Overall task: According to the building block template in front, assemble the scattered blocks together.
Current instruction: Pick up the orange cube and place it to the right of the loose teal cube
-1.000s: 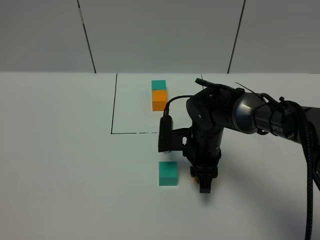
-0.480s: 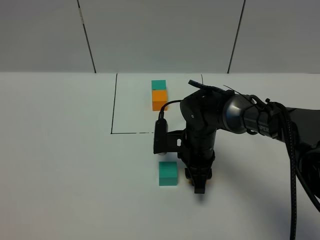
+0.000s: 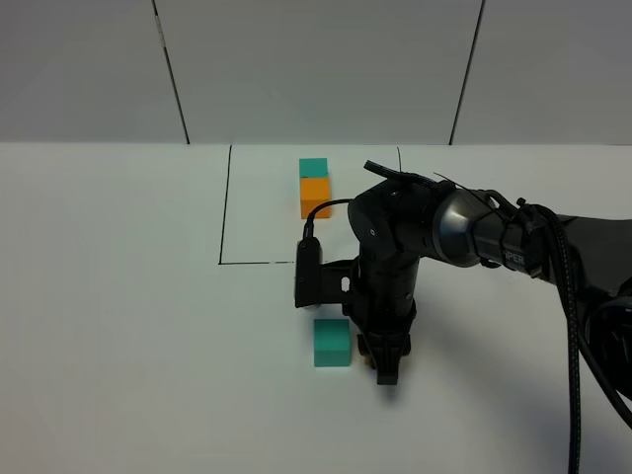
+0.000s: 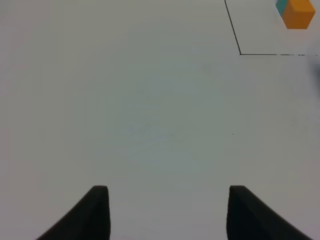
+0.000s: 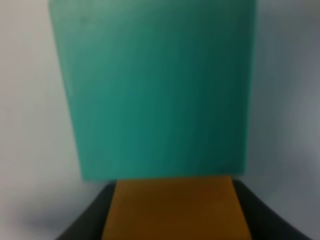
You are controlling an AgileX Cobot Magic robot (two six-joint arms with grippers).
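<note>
The loose orange block (image 5: 172, 207) sits clamped between the two dark fingers of my right gripper (image 3: 387, 370), low at the table (image 3: 118, 326). From the high camera only a sliver of orange shows by the fingers; my right wrist camera shows its top face plainly. The loose teal block (image 3: 332, 343) rests flat on the table just beside the orange one, on the side toward my left arm. In the wrist view the teal block fills most of the frame and its near edge meets the orange block, though I cannot tell whether the faces touch.

Farther back, the template pair (image 3: 314, 188) stands inside a thin black outline (image 3: 225, 207) drawn on the table: a teal cube behind, an orange cube in front, joined. It is well apart from the loose blocks.

My right arm reaches in from the right side and bends down over the blocks. My left gripper (image 4: 167, 192) appears only in its own wrist camera: its jaws stand apart over bare table, holding nothing, with the template pair far off at the frame's corner.
</note>
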